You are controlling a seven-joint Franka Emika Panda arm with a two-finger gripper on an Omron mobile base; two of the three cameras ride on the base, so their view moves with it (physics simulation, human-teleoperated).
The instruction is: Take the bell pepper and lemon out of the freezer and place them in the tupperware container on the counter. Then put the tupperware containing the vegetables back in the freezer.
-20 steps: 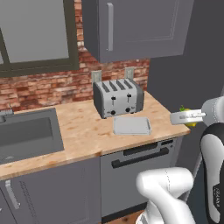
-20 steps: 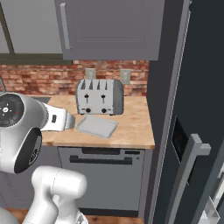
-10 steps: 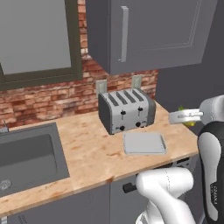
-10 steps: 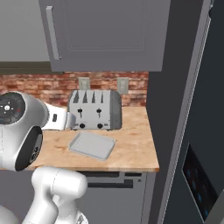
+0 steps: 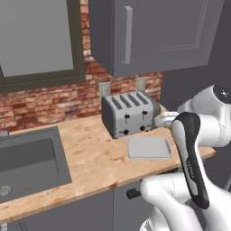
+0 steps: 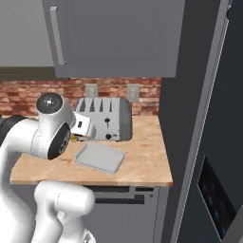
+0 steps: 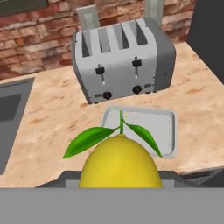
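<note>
So closest to the hand camera there's the lemon (image 7: pixel 120 162), big and yellow with a thin green stem and two leaves sticking out either side. It sits right at the bottom of the hand view where the fingertips would be, and it covers them up, so the gripper (image 7: pixel 120 186) looks closed around the lemon, though the actual contact points are hidden behind the fruit. In the left base view the white arm (image 5: pixel 191 153) bends across the right side and blocks the hand itself; in the right base view you just get a tiny sliver of yellow-green under the wrist, too small to say much about.

Just past the lemon is the tupperware container (image 7: pixel 157 124), a shallow light grey tray lying flat on the counter (image 7: pixel 52 118), near the front edge. From the right base view it sits a bit skewed, just in front of the toaster (image 6: pixel 107 118) and not touching it. Nothing sits in the visible part of the tray.

The toaster is a grey four-slot one with two levers and two knobs on the front, standing upright against the brick wall (image 5: pixel 45 101). Two outlets are on the wall right behind it.

Further left there's a dark sink (image 5: pixel 29 162) set into the counter. Grey wall cabinets (image 5: pixel 153 31) hang above. Over on the right edge of the right base view stands the tall dark freezer (image 6: pixel 209 142), door open as far as I can see.
</note>
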